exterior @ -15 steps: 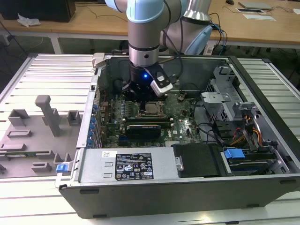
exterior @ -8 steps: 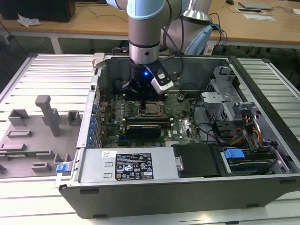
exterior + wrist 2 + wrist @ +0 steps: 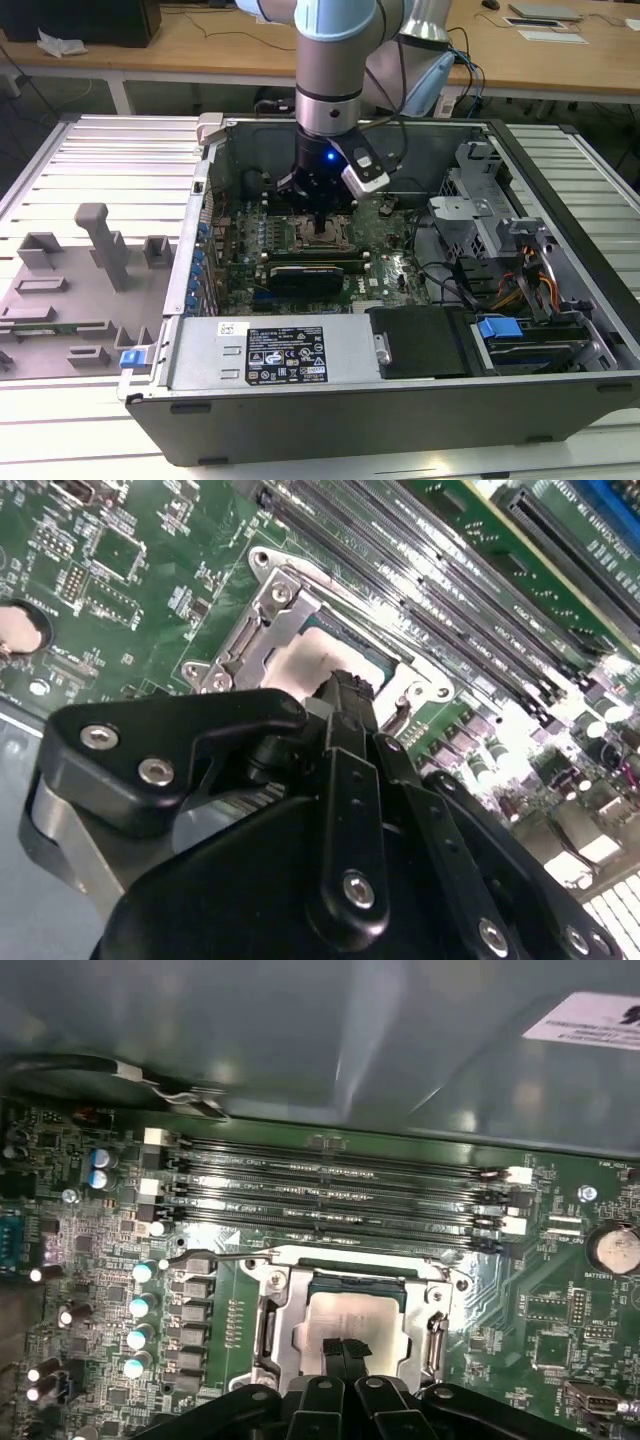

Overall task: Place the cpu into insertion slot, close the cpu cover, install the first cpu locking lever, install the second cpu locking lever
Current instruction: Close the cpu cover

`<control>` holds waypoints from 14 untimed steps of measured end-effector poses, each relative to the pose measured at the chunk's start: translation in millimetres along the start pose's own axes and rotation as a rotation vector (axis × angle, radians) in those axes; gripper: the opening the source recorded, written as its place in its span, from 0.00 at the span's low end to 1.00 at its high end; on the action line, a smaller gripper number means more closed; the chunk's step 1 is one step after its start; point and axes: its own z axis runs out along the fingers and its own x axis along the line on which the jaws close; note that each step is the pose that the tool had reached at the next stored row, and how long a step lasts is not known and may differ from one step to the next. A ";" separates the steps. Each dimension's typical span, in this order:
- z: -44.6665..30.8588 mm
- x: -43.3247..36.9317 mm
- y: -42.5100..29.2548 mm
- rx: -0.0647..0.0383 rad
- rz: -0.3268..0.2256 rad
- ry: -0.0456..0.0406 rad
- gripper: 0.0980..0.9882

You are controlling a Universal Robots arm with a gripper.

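Observation:
The cpu (image 3: 330, 1312) shows its pale metal top inside the insertion slot (image 3: 305, 240) on the green board. The silver cpu cover (image 3: 283, 1282) lies flat around the chip, which shows through the cover's window. My gripper (image 3: 345, 1350) hangs straight over the chip, shut, its two black tips pressed together at or just above the chip's top, with nothing between them. In the second wrist view the gripper (image 3: 345, 685) points at the cpu (image 3: 295, 665) beside the cover (image 3: 268, 620). A thin wire lever (image 3: 200, 1257) runs along the socket edge nearest the memory slots.
Long black memory slots (image 3: 330, 1195) run beside the socket. The open case holds a power supply (image 3: 270, 355), a drive cage (image 3: 480, 200) and loose cables (image 3: 520, 280). A grey fixture tray (image 3: 70, 290) lies at the exterior view's left. A coin battery (image 3: 612, 1248) sits on the board.

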 end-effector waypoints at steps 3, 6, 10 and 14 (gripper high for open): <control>-9.2 -0.1 0.0 0.000 0.000 0.0000 0.01; -19.4 -0.2 -0.1 0.000 0.000 0.0000 0.01; -30.1 -0.4 -0.2 0.000 0.000 -0.0001 0.01; -30.2 -0.4 -0.2 0.000 0.000 0.0000 0.01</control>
